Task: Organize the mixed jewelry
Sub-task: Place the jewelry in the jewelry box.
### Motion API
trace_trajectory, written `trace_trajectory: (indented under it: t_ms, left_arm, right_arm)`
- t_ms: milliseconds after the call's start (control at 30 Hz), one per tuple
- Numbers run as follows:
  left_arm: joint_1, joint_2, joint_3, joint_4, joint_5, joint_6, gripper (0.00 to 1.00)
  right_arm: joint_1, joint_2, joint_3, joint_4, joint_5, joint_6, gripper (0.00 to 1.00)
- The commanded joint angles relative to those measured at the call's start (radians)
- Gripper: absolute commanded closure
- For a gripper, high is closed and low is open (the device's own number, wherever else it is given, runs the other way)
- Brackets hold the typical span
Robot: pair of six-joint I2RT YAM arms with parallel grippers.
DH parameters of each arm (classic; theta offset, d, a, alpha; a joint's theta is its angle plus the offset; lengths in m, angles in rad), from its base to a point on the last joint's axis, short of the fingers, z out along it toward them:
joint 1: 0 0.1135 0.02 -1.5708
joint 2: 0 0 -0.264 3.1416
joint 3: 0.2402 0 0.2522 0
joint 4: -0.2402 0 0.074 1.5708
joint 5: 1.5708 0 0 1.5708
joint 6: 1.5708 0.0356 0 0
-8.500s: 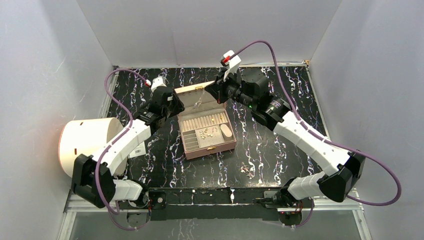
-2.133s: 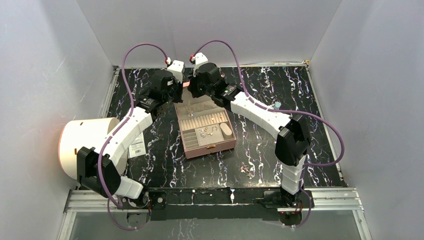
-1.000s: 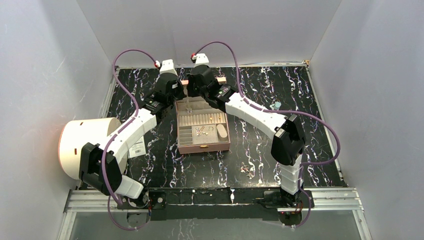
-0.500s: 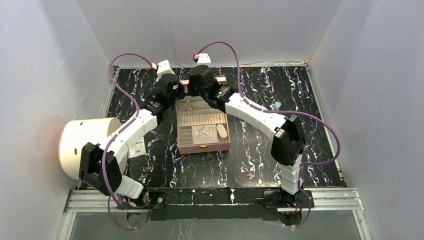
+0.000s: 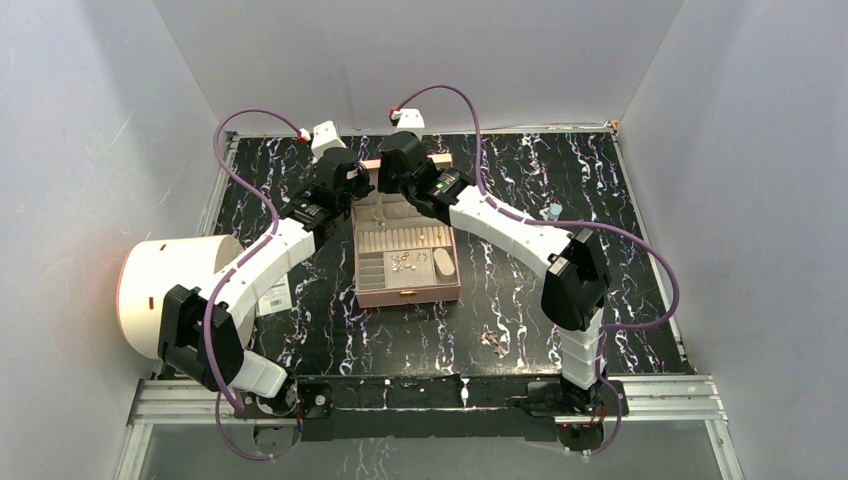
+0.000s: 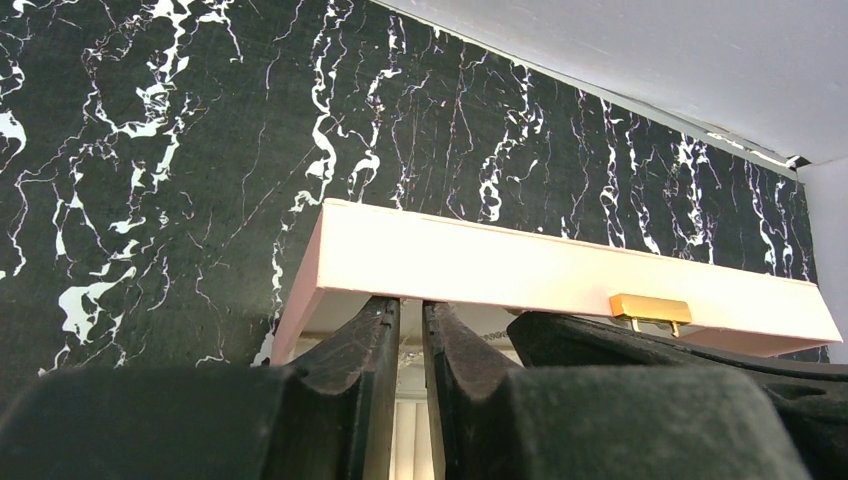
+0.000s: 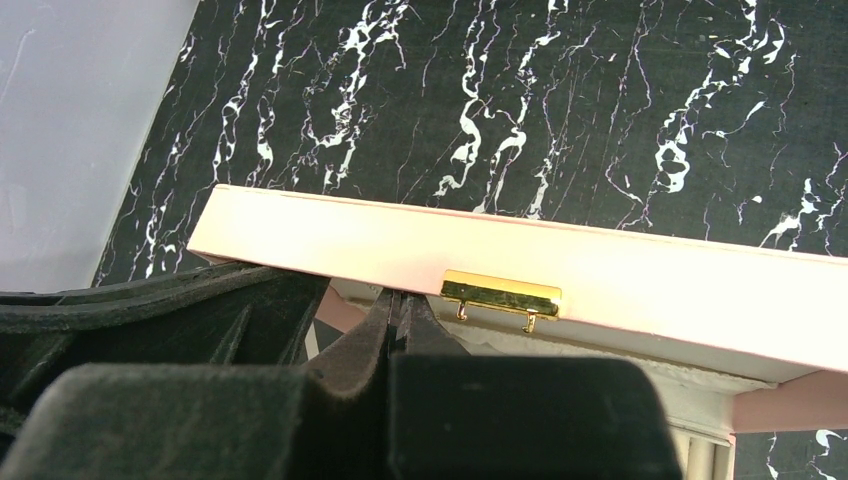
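The pink box (image 5: 372, 285) stands open in the middle, its lid (image 5: 440, 159) up at the back. Mixed jewelry (image 5: 404, 263) lies in its compartments, and a small heap of jewelry (image 5: 491, 338) sits on the table in front. Both grippers reach under the lid's edge. My left gripper (image 6: 410, 305) has its jaws a narrow slit apart below the lid (image 6: 560, 275), and a thin silvery chain (image 6: 414, 354) shows in the gap behind them. My right gripper (image 7: 403, 297) is shut, its tips just left of the gold clasp (image 7: 500, 293).
A large white cylinder (image 5: 165, 295) stands at the left edge, with a white paper tag (image 5: 272, 293) beside it. A small pale blue bit (image 5: 553, 212) lies right of the box. White walls enclose the black marbled table (image 5: 330, 330).
The left jaws have parted from shut to a narrow slit, and the left wrist has drawn back slightly to the left. The right gripper stays shut under the lid. The box has not moved.
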Motion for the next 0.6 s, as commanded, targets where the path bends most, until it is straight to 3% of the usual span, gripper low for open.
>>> trace_trajectory:
  t_ms: [0, 567]
  left_arm:
    - [0.004, -0.031, 0.016, 0.024, -0.042, -0.014, 0.85]
    - [0.004, -0.054, 0.021, -0.003, -0.015, -0.004, 0.8]
  right_arm:
    - [-0.003, 0.002, 0.037, 0.021, 0.046, 0.008, 1.0]
    - [-0.006, -0.022, 0.049, 0.006, 0.14, 0.013, 1.0]
